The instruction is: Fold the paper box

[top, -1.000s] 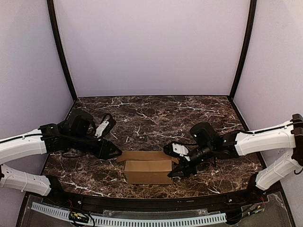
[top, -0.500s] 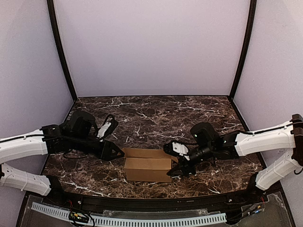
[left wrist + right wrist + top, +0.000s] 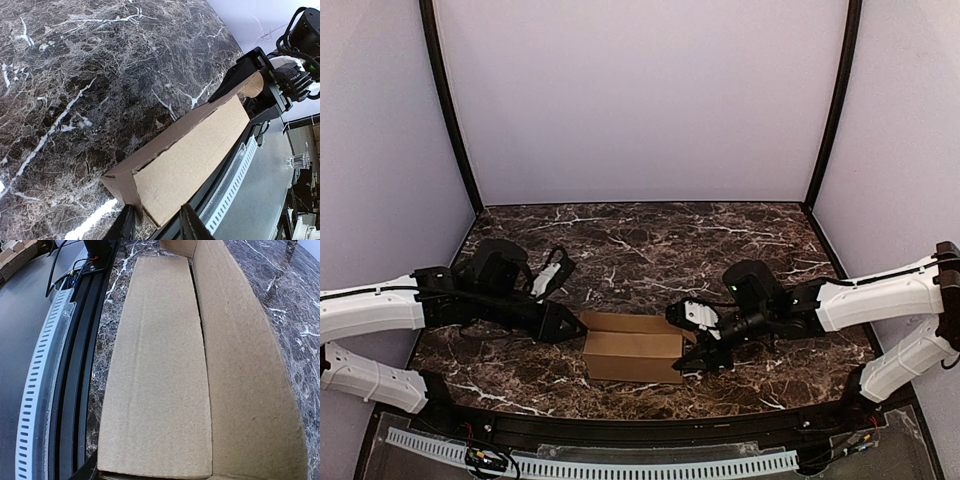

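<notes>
Item: paper box [image 3: 632, 355], plain brown cardboard, lying lengthwise on the dark marble table [image 3: 650, 240] close to its near edge, between the two arms. Condition: partly formed. The long panels are raised into a narrow trough-like body. In the right wrist view one broad panel lies flat over the top beside a taller side wall, with a thin open slit between the two. In the top view a raised panel of the box stands up along the back of the body. The left end is not closed: the left wrist view shows an open mouth there, with a small flap angled off at the corner. A further flap stands loose at the right end. Tooling: left gripper [image 3: 155, 227] at the box's left end, its two fingers [image 3: 125, 225] apart with the lower corner of the cardboard between them; whether they press on it cannot be told. Right gripper [image 3: 703, 350] at the box's right end, a dark finger on either side of that end as seen from the left wrist; firm clasp or mere bracketing cannot be told. Progress, by estimate: long folds done, roughly the middle of the job. Outstanding: turn in the end flaps, seat the tabs, bring the top panel fully shut.
</notes>
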Controlling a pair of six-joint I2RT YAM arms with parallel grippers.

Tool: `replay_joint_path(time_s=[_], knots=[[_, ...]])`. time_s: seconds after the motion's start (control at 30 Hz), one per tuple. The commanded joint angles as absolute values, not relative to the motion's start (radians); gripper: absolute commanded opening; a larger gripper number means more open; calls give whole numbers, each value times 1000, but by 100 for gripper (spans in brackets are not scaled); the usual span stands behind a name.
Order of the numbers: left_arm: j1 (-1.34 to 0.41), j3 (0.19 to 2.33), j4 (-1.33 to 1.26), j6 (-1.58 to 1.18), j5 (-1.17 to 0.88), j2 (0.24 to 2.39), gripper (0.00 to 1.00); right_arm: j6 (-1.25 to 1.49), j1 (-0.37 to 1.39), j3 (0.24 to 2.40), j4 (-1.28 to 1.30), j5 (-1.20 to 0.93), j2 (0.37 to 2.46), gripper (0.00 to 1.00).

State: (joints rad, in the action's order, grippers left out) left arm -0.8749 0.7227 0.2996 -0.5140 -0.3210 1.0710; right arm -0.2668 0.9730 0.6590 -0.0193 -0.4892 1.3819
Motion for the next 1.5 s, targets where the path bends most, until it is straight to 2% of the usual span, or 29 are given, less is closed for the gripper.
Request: replay_joint_path(time_s=[0.0,0.23,0.53,1.27,1.47], knots=[[-888,720,276,-531,-321,1091,27,-255,970,640,-55,-465,1370,26],[-891,715,273,-537,-305,1118,14,-253,971,626,-69,-451,1363,26],[-892,724,259,-551,-313,1153,5,-242,984,618,-94,-408,1364,26],[-915,670,212,-579,-281,1166,1,-213,1021,588,-172,-317,1375,26],[-928,661,209,-582,-272,1167,1,-212,1033,589,-181,-277,1386,29]])
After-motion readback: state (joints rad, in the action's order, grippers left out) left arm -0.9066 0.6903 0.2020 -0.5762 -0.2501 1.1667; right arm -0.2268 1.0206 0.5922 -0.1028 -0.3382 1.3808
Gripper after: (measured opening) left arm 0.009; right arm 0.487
